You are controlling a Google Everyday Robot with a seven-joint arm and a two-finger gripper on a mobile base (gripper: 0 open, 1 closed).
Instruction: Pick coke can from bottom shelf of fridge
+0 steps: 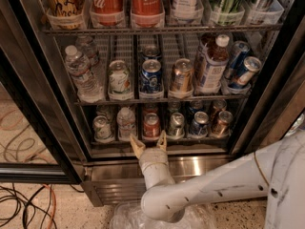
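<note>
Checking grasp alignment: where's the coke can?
The coke can sits centre front on the bottom shelf, beside a silver can, just above the open gripper.

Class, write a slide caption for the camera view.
Open pincer poised before the small red coke can on the lowest grey wire shelf of the glass-door fridge.

The floor (66,213) is pale, speckled stone. At 8 o'clock, black and orange cables (24,209) lie on it in loops. At 6 o'clock there is crumpled clear plastic (128,218). At 3 o'clock a brown wall strip (288,106) shows. The tool (149,144) is just below the centre, toward 6 o'clock, with its fingers spread.
</note>
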